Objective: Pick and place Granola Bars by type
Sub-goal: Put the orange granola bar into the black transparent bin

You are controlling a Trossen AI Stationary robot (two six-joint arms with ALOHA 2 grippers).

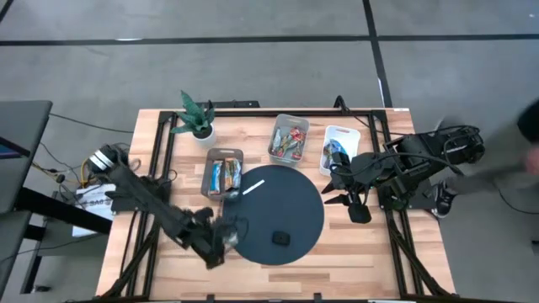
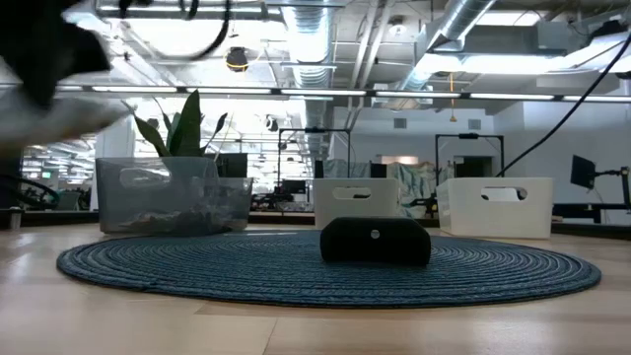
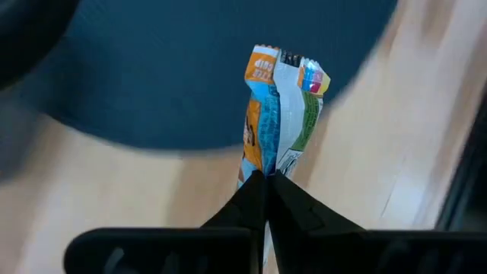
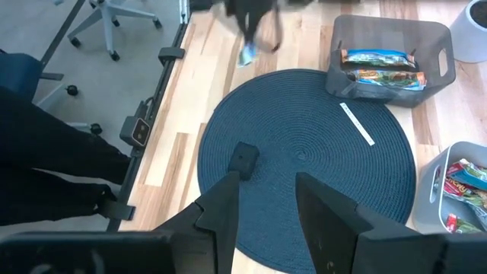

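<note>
Clamped tight, your left gripper [image 3: 265,183] pinches one granola bar [image 3: 278,106] by its wrapper end, above the near-left edge of the round blue mat [image 1: 278,215]. Your right gripper [image 4: 264,199] hangs with fingers spread over the mat's right side, holding nothing. More bars lie in the grey bin [image 1: 224,172] and the middle bin [image 1: 288,137].
</note>
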